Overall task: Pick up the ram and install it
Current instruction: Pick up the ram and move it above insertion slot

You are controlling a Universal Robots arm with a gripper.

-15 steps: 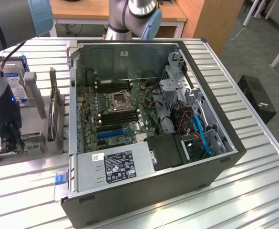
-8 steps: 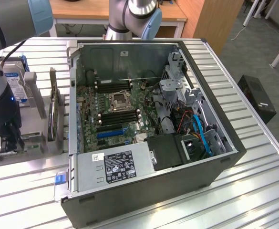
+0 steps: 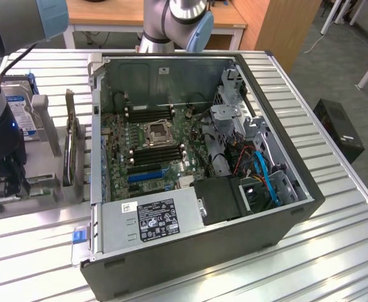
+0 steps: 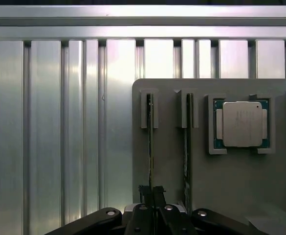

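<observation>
In the wrist view the ram (image 4: 150,132) stands on edge in a slot of a grey holder (image 4: 240,186), seen as a thin dark line. My gripper (image 4: 151,192) is shut on its near end, one finger on each side. A second stick (image 4: 187,142) stands on edge in the neighbouring slot, untouched. In the exterior view my gripper (image 3: 11,181) is down at the holder (image 3: 42,182) on the exterior view's left, beside the open computer case (image 3: 284,157). The black memory slots (image 3: 157,154) lie on the motherboard inside the case.
A processor chip (image 4: 242,124) sits in a recess of the holder. A blue-labelled hard drive (image 3: 19,107) and an upright card (image 3: 72,141) stand in the holder. The case's power supply (image 3: 152,220) sits along its near wall. The slatted metal table (image 4: 59,122) surrounds everything.
</observation>
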